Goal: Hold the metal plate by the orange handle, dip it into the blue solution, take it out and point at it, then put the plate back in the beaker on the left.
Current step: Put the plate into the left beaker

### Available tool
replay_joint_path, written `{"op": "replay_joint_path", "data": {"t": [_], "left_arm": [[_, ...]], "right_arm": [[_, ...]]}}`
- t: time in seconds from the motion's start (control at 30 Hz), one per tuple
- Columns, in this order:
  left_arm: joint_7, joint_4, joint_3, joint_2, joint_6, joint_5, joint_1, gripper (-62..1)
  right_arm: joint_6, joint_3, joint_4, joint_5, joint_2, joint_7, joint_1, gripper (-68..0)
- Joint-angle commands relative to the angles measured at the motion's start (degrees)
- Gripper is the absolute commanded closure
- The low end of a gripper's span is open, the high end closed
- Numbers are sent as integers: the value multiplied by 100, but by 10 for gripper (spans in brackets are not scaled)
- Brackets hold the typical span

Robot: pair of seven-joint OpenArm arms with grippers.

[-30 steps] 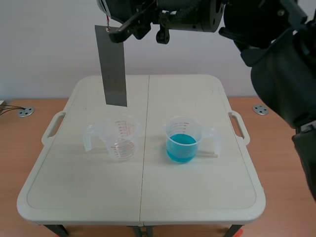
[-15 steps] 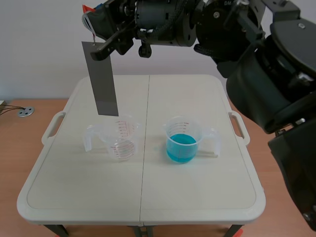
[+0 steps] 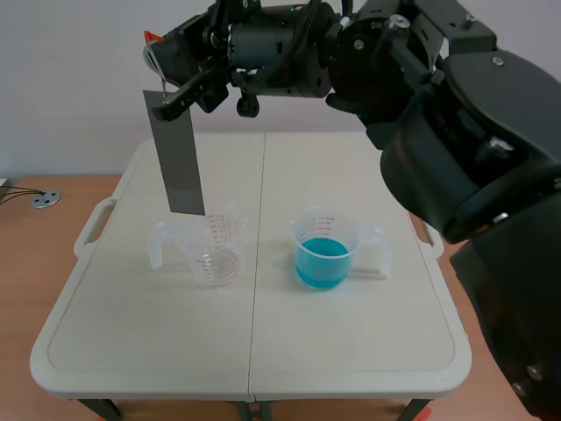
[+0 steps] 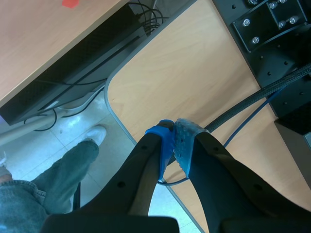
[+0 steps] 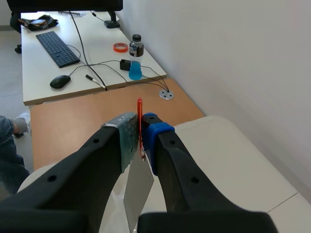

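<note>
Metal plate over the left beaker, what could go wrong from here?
1. The metal plate hangs tilted, its lower edge close to the empty beaker's rim; lowering it could catch the rim and tip the light beaker.
2. The right gripper pinches only the thin orange handle, so the plate might swing or slip.
3. The plate looks much taller than the beaker; once released, it may lean and topple it.

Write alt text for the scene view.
The right arm, stretched across the top, holds a grey metal plate by its orange handle, the plate's lower end just above the clear beaker on the left. A beaker of blue solution stands beside it on the table.
</note>
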Motion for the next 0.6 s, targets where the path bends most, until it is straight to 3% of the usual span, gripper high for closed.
{"op": "replay_joint_path", "data": {"t": [0.0,0.47,0.57], "left_arm": [[-35,39,-4,-31,-9,-35,90,-16],[-37,39,-4,-31,-9,-35,87,-16],[-37,39,-4,-31,-9,-35,87,-16]], "right_arm": [[-20,17,13,66,-79,116,164,-15],[13,17,-713,63,-81,538,164,-15],[138,17,-907,63,-81,649,164,-15]]}}
